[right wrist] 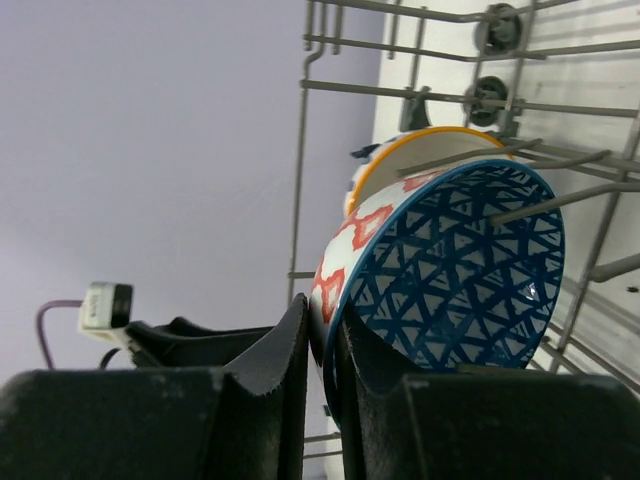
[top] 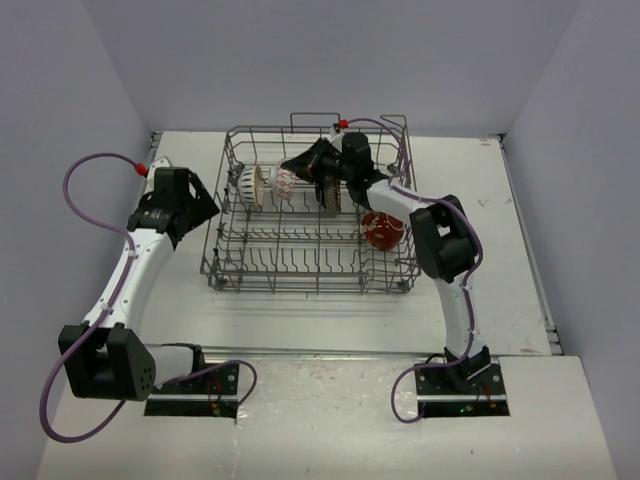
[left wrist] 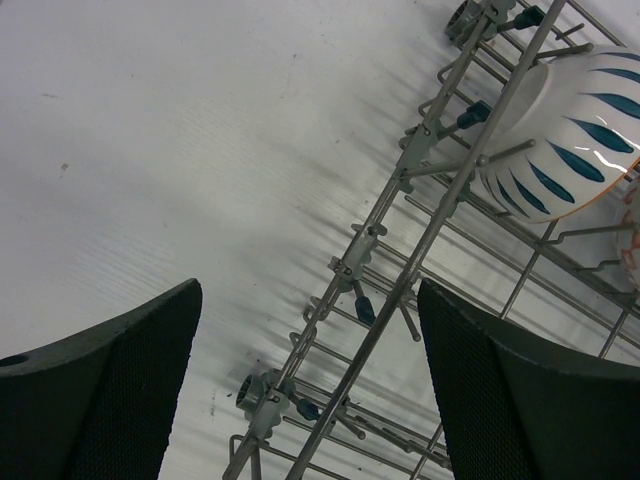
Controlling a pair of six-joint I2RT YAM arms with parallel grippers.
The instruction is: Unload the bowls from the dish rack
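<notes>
**Rack.** Large rectangular grey wire dish rack point(top: 222, 215), raised sides and rows of upright tines, on the white table top point(top: 520, 300) between the two arms.

**Right claw** point(right wrist: 320, 315). Jaws almost closed, pinching the rim of a small round blue-and-red patterned ceramic bowl point(right wrist: 450, 270). One finger is inside the rim and one outside. The bowl stands on edge among the tines in the rack's far row.

**Other bowls, all in the rack.**
- White bowl with dark stripes and an orange rim point(left wrist: 570, 130), on edge directly left of the gripped one.
- Dark brown bowl point(top: 330, 190), on edge in the same far row.
- Red patterned bowl point(top: 383, 230), near the right side.

**Left claw** point(left wrist: 310, 290). Jaws spread wide, holding nothing, above bare table just outside the rack's left wall.
</notes>
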